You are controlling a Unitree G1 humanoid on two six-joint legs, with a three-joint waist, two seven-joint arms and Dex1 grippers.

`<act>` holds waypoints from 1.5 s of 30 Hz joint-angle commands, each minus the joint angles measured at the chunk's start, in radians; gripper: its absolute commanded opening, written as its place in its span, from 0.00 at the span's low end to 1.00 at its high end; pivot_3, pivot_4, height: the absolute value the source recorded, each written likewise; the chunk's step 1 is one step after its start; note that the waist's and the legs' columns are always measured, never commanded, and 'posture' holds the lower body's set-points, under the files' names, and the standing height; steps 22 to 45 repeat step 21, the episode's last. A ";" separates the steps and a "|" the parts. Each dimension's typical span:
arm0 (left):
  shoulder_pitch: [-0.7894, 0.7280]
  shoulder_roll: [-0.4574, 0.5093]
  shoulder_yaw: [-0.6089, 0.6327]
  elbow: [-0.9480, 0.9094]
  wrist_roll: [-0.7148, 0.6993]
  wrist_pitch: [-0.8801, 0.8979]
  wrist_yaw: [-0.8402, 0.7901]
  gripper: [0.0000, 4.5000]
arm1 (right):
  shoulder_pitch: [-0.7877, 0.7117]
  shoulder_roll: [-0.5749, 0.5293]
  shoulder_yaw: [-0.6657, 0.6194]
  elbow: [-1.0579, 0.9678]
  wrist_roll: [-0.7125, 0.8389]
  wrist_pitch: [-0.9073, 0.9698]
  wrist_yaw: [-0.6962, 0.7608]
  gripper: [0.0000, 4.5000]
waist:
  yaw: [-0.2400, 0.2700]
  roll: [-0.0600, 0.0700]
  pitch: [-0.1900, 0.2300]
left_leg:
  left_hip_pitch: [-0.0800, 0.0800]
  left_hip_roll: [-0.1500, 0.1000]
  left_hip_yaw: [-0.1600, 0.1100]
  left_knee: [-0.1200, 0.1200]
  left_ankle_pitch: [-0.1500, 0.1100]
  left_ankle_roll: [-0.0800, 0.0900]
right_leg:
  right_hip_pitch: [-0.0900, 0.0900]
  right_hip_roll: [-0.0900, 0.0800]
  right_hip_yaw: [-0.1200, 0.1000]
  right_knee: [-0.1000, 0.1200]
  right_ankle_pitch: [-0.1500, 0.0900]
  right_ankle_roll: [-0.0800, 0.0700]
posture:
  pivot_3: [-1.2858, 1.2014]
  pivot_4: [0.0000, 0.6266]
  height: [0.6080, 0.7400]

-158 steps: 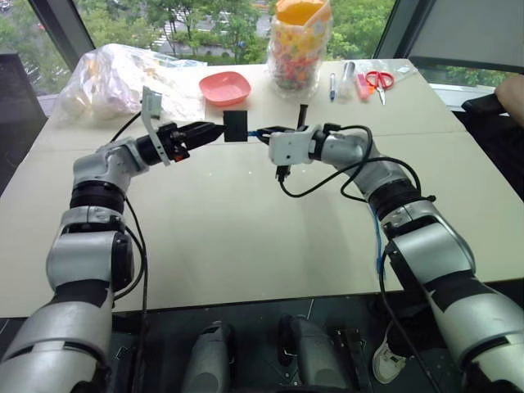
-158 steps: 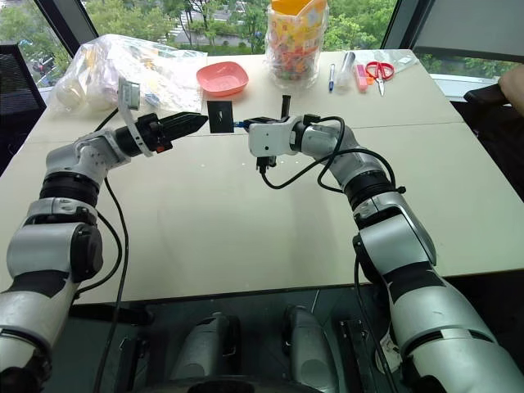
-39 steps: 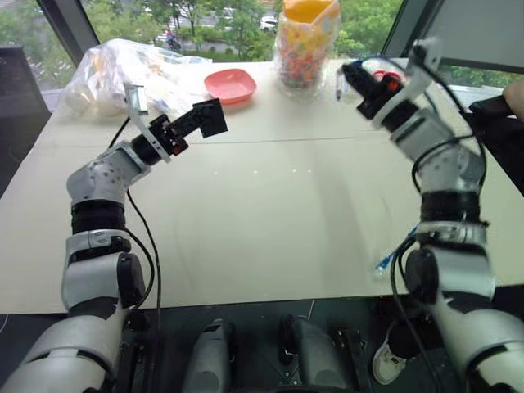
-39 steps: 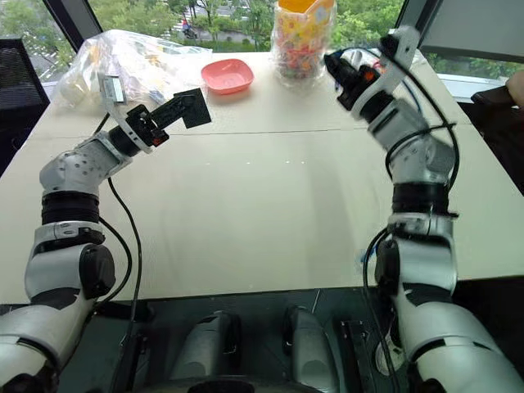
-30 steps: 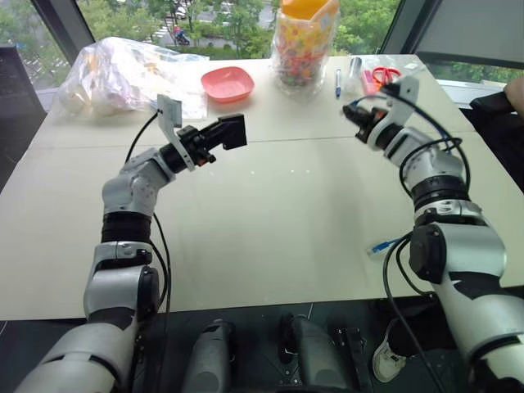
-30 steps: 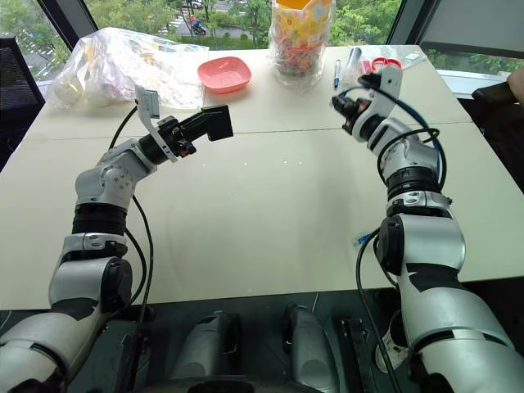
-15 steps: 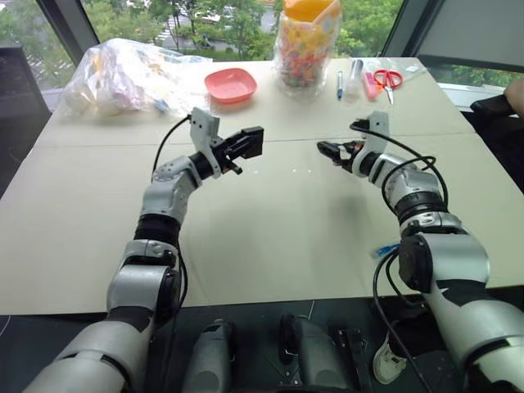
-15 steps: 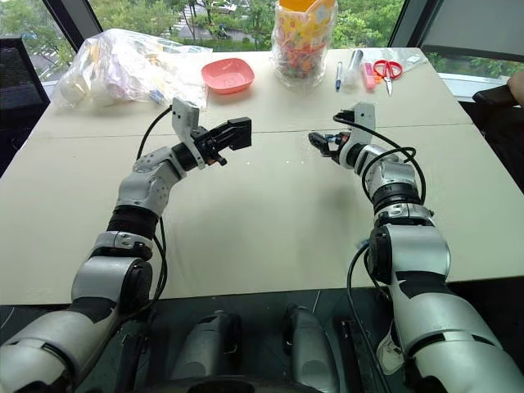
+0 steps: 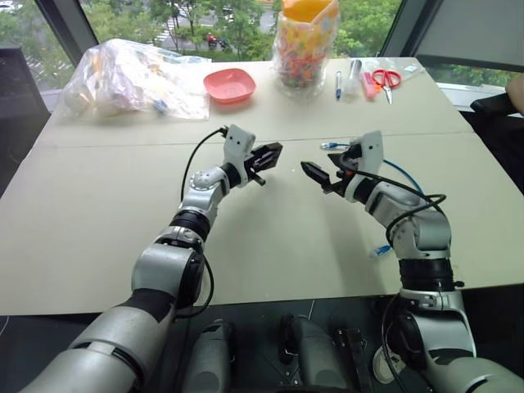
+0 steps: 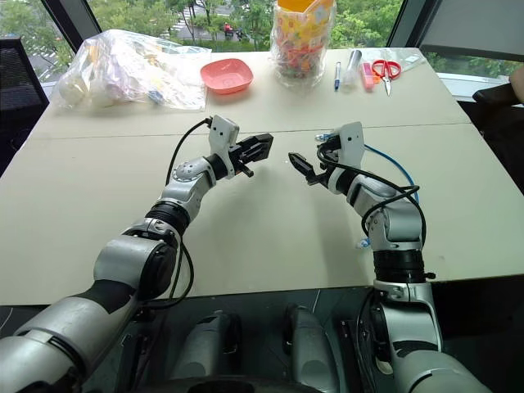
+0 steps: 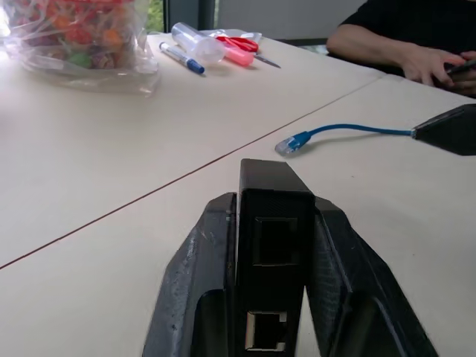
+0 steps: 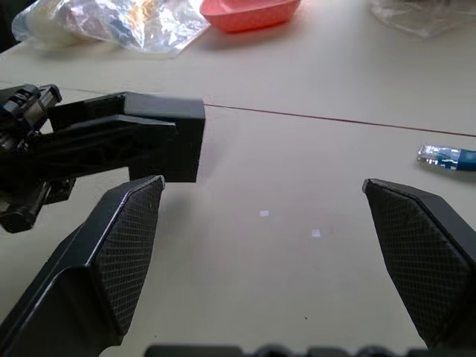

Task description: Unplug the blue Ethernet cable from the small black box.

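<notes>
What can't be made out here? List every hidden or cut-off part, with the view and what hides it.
- blue Ethernet cable: in the left eye view its middle passes behind the right arm; only the plug near the table seam and an arc right of the right gripper and the other plug beside the right forearm show.
- small black box: in the left wrist view the left gripper fingers cover both sides.
- person's hand: left wrist view, cut by the picture's edge.

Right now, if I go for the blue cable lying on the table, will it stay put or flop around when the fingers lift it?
Probably floppy: the blue Ethernet cable lies in a loose curve on the table, so most of it should sag and trail. Its plug looks small and smooth, so it may slip from a loose pinch. It seems light and unlikely to resist.
</notes>
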 commanded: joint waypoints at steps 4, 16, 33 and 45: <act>-0.012 0.026 0.029 -0.034 -0.014 0.012 -0.069 0.98 | 0.010 -0.016 -0.042 -0.079 0.028 -0.013 -0.015 1.00 | 0.000 0.000 0.000 | 0.000 0.000 0.000 0.000 0.000 0.000 | 0.000 0.000 0.000 0.000 0.000 0.000 | 0.52 0.24 1.00; 0.461 0.361 0.070 -1.060 -0.302 0.807 -0.241 0.98 | 0.259 -0.143 -0.027 -0.331 0.112 0.029 0.128 1.00 | -0.006 0.001 0.000 | 0.001 0.001 -0.001 -0.001 0.000 0.000 | 0.000 0.001 0.001 0.001 0.001 -0.002 | 0.52 0.24 1.00; 0.685 0.419 0.124 -1.368 -0.423 1.041 -0.138 0.98 | 0.330 -0.182 -0.002 -0.423 0.141 0.039 0.168 1.00 | 0.005 0.001 0.000 | 0.004 0.001 -0.002 0.001 0.000 0.000 | 0.004 0.000 0.001 -0.001 -0.003 -0.004 | 0.52 0.24 1.00; 0.685 0.419 0.124 -1.368 -0.423 1.041 -0.138 0.98 | 0.330 -0.182 -0.002 -0.423 0.141 0.039 0.168 1.00 | 0.005 0.001 0.000 | 0.004 0.001 -0.002 0.001 0.000 0.000 | 0.004 0.000 0.001 -0.001 -0.003 -0.004 | 0.52 0.24 1.00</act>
